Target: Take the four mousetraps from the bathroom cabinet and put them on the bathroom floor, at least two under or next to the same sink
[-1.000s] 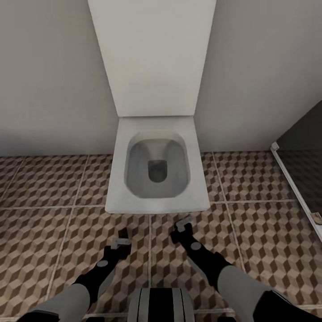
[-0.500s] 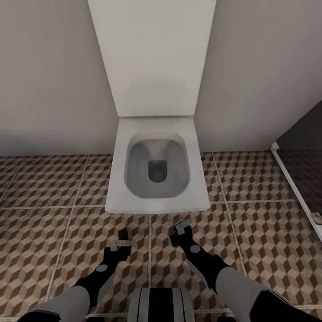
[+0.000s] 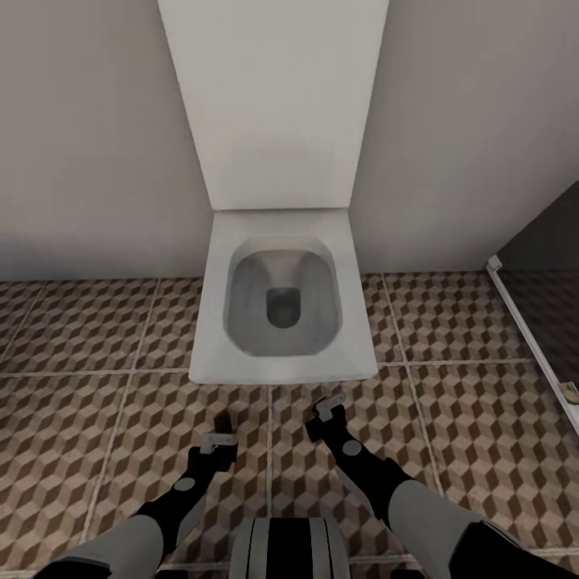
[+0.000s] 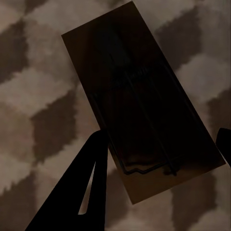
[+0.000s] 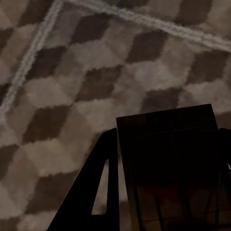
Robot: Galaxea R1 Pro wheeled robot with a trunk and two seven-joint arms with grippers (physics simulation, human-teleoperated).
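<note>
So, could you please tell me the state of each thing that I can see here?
toilet lid: raised, leaning against the wall.
toilet: open, nothing in the bowl.
left mousetrap: apparently gripped between the left arm's jaws, over the bathroom floor.
right mousetrap: gripped between the right arm's jaws, not yet set down.

— What's in your left claw (image 4: pixel 159 159)?
— A mousetrap (image 4: pixel 144 103): a flat brown board with dark wire, lying between my fingers above the cube-pattern floor (image 4: pixel 33 96).
— And the right claw (image 5: pixel 168 159)?
— Another trap (image 5: pixel 171 163), dark and held flat over the tiles.
</note>
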